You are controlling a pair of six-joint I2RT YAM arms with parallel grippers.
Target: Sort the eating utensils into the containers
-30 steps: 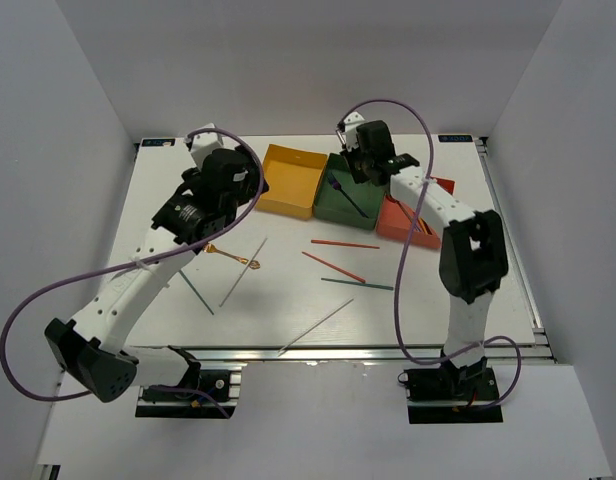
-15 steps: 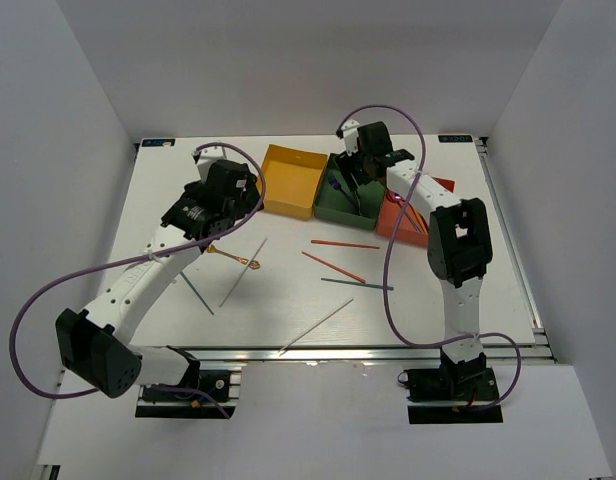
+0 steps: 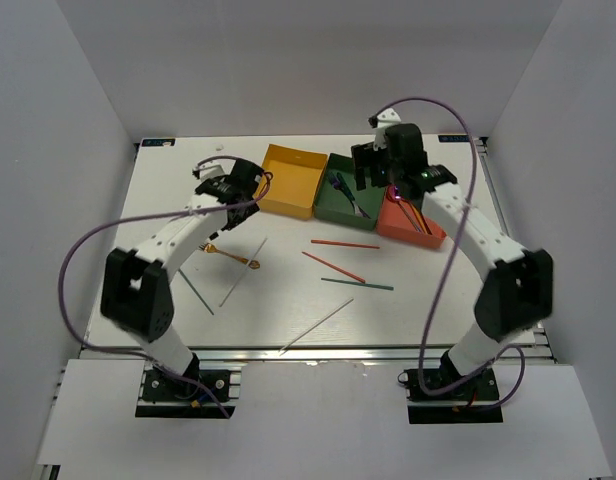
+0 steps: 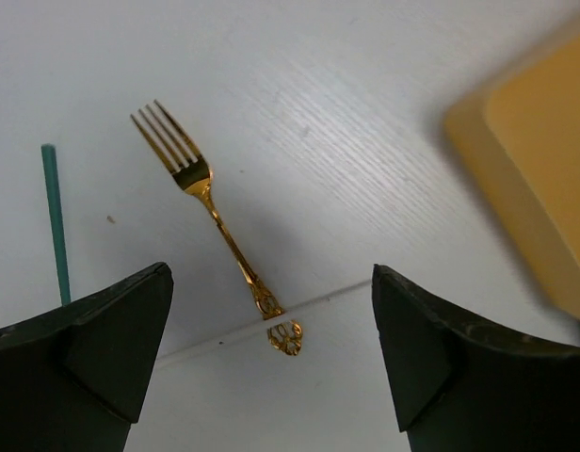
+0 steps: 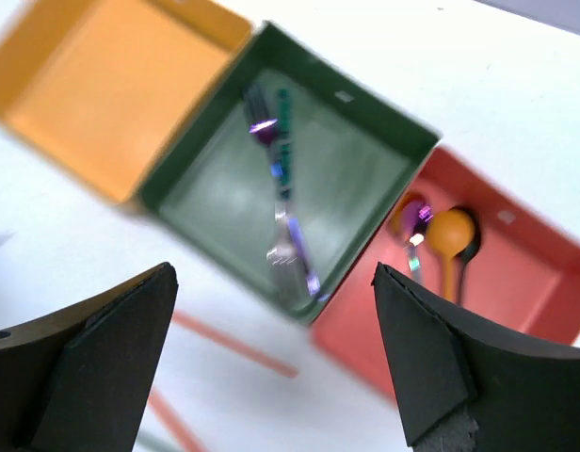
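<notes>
A gold fork [image 4: 215,217] [image 3: 233,257] lies on the white table, a pale chopstick [image 4: 224,334] crossing its handle. My left gripper [image 4: 271,377] [image 3: 226,200] hovers above it, open and empty. A purple fork [image 5: 271,160] and a silver fork [image 5: 290,254] lie in the dark green tray [image 5: 205,202] [image 3: 328,208]. Orange [image 5: 450,235], pink [image 5: 412,221] and black [image 5: 471,247] spoons lie in the red-orange tray [image 5: 516,301] [image 3: 393,225]. My right gripper [image 5: 271,377] [image 3: 373,180] is open and empty above the green tray's near edge.
The yellow tray [image 3: 288,185] [image 5: 102,94] holds nothing. Loose on the table are red chopsticks [image 3: 345,244] [image 3: 333,266], green chopsticks [image 3: 358,284] [image 3: 196,292] and pale chopsticks [image 3: 243,270] [image 3: 316,326]. White walls enclose the table on three sides.
My right gripper has opened and drawn up and to the right from inside the green tray. The left arm has swung its elbow inward, with the gripper now further back over the gold fork.
</notes>
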